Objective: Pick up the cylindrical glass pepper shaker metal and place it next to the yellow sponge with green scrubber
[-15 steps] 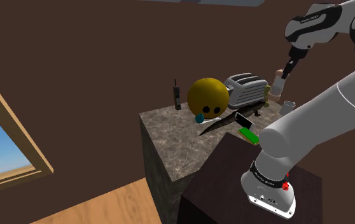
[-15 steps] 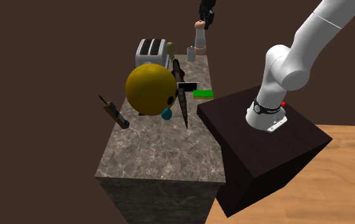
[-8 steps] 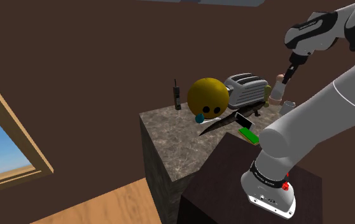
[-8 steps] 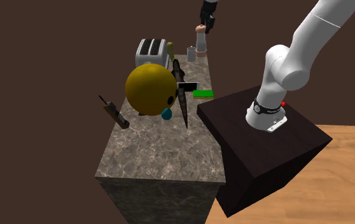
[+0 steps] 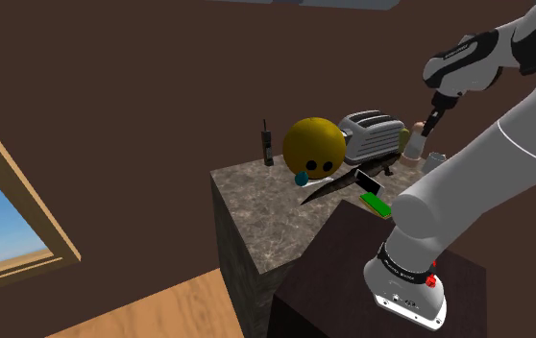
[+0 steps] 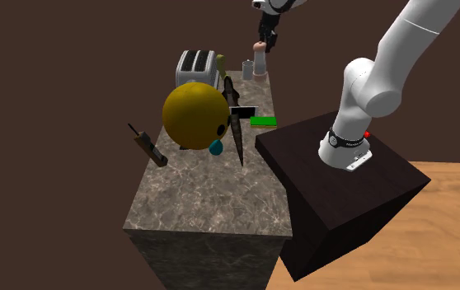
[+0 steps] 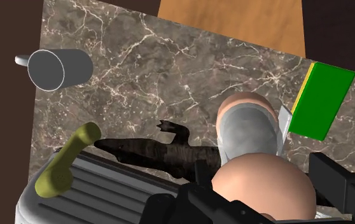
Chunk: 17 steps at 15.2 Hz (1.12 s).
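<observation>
Wrist view | pincer [image 7: 259, 167] clamped on the shaker [image 7: 249, 130] by its pinkish cap | green-faced sponge [image 7: 322, 98] just beyond one finger | grey cup [image 7: 58, 69] well off the opposite side

Brown marble-look counter [image 6: 208, 194] is pretty crowded: a big yellow ball [image 6: 194, 115] with a small teal blob [image 6: 216, 148] at its base, a silver slotted toaster [image 6: 196, 66] right behind it, a long dark crocodile-like figure just beside it, a grey mug [image 7: 58, 69] near the toaster, and a dark handset with antenna [image 6: 148, 145] off by the edge.
</observation>
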{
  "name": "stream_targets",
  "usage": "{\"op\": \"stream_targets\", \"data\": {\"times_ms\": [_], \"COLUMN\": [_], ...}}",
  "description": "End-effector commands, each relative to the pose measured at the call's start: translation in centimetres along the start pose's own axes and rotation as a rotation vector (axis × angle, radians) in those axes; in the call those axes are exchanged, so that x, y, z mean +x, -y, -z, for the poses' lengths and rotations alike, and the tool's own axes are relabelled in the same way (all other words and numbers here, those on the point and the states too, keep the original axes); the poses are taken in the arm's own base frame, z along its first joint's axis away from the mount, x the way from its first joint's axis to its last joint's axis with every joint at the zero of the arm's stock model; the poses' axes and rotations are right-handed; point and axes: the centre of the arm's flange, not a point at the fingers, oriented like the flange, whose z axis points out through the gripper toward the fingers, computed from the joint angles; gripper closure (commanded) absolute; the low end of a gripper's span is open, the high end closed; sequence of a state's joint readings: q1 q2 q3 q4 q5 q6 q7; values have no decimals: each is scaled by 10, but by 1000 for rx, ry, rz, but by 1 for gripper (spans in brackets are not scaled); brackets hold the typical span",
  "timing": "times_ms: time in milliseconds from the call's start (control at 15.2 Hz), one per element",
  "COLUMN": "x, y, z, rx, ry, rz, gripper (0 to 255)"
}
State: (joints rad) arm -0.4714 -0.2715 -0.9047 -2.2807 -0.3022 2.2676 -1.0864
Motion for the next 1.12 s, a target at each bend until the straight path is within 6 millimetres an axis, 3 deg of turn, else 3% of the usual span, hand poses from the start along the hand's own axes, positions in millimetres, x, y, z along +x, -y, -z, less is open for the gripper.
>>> {"op": "stream_targets", "data": {"times_ms": [0, 1056], "x": [1, -2], "y": [1, 16], "z": [-11, -94], "rx": [-1, -1], "ry": [0, 0], "rz": [0, 0], "gripper": [255, 255]}}
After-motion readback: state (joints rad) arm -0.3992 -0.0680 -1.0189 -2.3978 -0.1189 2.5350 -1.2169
